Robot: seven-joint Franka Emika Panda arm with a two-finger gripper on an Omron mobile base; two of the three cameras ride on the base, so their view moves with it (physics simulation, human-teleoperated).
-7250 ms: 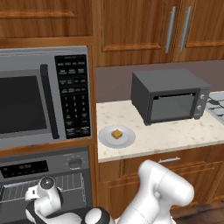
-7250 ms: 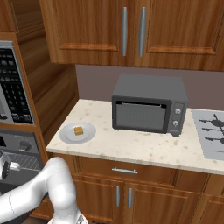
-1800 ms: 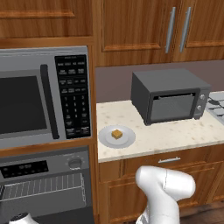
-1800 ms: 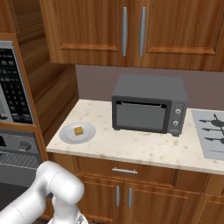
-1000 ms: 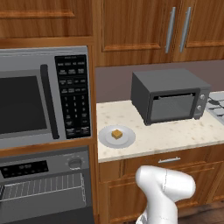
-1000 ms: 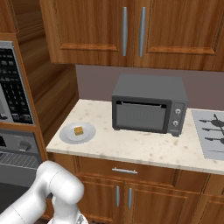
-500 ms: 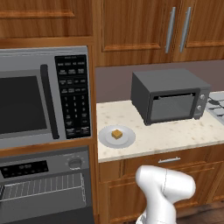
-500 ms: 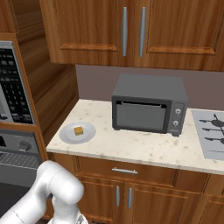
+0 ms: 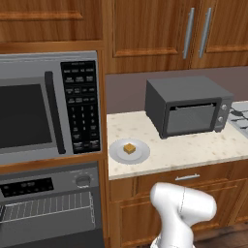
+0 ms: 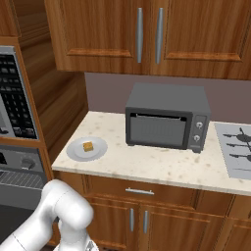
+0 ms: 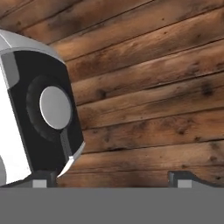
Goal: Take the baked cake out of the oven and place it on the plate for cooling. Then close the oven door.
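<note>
Left base view matches the frame of half a second ago: the cake (image 9: 129, 148) sits on the plate (image 9: 117, 154) as before, the base has not driven, and the white arm (image 9: 181, 209) keeps its bend low at the front. Against the oldest frame, the pincer that hovered by the oven racks has dropped away. The plate rests on the speckled cream surface (image 9: 193, 147) near its left front corner, just right of the microwave (image 9: 48, 106); the oven (image 9: 48, 206) is below the microwave, its wire rack (image 9: 48, 206) plainly showing under the knob (image 9: 83, 180) and display. The toaster oven (image 9: 186, 106) stands farther back and to the right, well apart from the plate, with a stovetop (image 10: 238, 149) at the far right. Wooden cabinets hang above and drawers run below. In the hand view the pincer (image 11: 113, 179) has its two dark tips spread wide with nothing between them, facing wooden floor planks (image 11: 148, 87).
</note>
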